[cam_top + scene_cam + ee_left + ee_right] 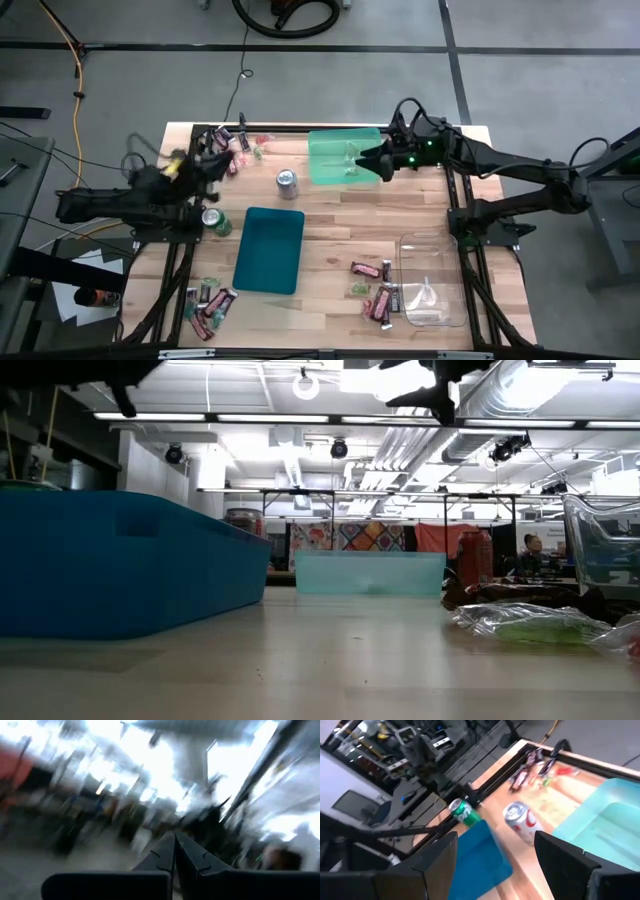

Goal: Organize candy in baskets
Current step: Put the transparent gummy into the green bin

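Three baskets stand on the table: light green [343,157] at the far side, dark teal [270,250] in the middle, clear [432,280] near right. Wrapped candy lies in piles at the far left [240,143], near left [210,300] and near middle [375,290]. My left gripper [208,160] is raised beside the far-left pile, and its fingers [165,855] are shut with nothing seen between them. My right gripper [375,162] hangs open over the light green basket's right end, its fingers [440,855] wide apart above the basket [605,815].
A silver and red can [287,181] stands between the light green and teal baskets. A green can [215,221] lies left of the teal basket. Black frame rails run along the table's left and right edges. Bare wood shows between the teal and clear baskets.
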You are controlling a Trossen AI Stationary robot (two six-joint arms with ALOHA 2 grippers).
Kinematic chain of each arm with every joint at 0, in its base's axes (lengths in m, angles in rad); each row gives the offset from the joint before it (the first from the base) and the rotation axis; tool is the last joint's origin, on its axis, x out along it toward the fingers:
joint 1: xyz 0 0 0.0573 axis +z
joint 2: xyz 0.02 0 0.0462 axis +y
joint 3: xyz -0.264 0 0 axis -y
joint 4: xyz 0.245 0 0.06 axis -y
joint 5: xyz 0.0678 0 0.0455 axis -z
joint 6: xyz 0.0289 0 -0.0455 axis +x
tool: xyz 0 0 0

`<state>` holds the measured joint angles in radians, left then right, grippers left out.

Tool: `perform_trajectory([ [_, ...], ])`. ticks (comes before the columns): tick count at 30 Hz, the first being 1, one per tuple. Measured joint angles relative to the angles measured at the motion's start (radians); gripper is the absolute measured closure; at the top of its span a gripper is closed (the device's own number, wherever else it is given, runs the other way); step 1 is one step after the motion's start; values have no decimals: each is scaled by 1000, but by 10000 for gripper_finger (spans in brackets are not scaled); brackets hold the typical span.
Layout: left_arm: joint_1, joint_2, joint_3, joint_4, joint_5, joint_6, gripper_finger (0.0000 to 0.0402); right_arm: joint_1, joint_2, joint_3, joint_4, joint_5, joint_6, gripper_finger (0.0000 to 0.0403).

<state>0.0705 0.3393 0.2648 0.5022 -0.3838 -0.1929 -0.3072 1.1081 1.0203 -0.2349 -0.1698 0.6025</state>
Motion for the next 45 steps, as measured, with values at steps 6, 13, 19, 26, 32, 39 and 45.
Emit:
perform_trajectory([
  [6, 197, 302, 357, -587, -67, -195, 392, -30, 4, 0, 0, 2, 0, 144],
  [13, 558, 597, 530, -978, 211, -349, 339, -42, 4, 0, -33, 1, -14, 144],
  [19, 688, 829, 528, -1027, 343, -400, 292, -41, 4, 0, -112, -2, -25, 144],
  [26, 734, 1042, 528, -997, 345, -424, 251, -41, 5, 0, -142, 19, -52, 144],
  [32, 742, 1165, 528, -934, 320, -503, 235, -41, 5, 0, -142, 47, -60, 144],
  [39, 741, 1251, 528, -857, 295, -557, 236, -41, 5, 0, -142, 53, -61, 144],
  [45, 745, 1319, 532, -847, 297, -579, 237, -41, 5, 0, -142, 63, -61, 144],
])
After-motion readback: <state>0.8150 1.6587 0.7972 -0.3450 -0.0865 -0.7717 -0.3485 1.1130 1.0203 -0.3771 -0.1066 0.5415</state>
